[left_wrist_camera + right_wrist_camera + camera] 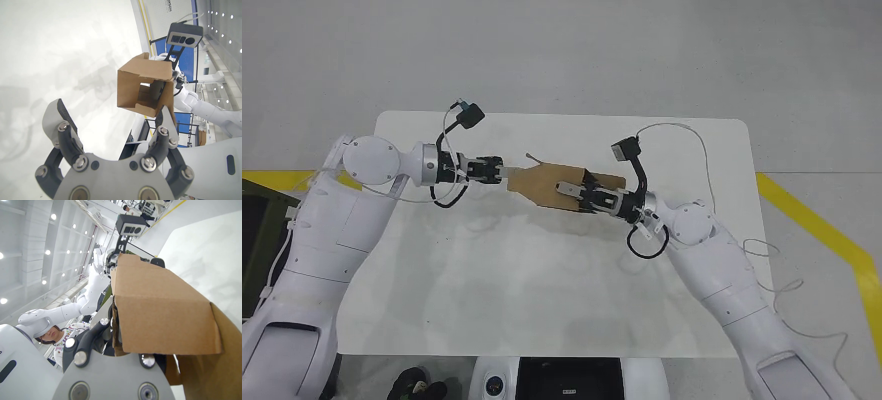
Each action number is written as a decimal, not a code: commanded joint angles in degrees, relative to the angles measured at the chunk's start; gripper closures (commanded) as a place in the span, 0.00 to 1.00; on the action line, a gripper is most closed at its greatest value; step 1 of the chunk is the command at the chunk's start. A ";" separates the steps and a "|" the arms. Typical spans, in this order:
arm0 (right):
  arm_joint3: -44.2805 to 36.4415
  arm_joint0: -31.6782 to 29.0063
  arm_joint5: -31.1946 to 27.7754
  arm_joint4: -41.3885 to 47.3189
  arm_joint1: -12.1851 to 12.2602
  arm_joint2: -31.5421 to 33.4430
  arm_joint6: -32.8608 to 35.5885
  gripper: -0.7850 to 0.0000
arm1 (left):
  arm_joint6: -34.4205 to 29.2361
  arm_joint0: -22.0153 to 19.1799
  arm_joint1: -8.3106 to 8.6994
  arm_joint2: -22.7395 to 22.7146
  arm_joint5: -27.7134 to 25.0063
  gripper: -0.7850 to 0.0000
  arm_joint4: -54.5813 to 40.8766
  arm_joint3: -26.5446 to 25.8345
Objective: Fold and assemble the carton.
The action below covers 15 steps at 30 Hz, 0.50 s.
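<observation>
Over the white worktop [542,290], the right hand [572,191] grips a brown carton [540,180] by one wall; the left hand [500,171], fingers [62,113] spread wide, hovers at its open end.

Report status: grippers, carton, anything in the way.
Left gripper open, one finger at a corner of the carton. Right gripper shut on carton at its other end. Carton squared, near end open. No obstruction seen.
</observation>
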 commanded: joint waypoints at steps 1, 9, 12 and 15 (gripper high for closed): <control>-0.26 -0.55 0.73 0.66 0.20 0.11 1.93 1.00 | 0.42 -0.27 0.01 -0.14 0.09 0.00 0.12 0.73; -0.75 -1.07 2.15 2.33 0.01 -1.72 5.19 1.00 | 1.56 -0.65 -0.22 0.59 0.21 0.00 0.55 1.09; -0.38 -0.59 1.86 2.63 -0.20 -2.28 5.20 1.00 | 1.47 -0.43 -0.28 1.07 0.16 0.00 0.89 0.51; 0.15 -0.10 1.28 2.75 -0.29 -2.18 4.66 1.00 | 1.19 -0.13 -0.26 1.24 -0.01 0.00 0.96 0.09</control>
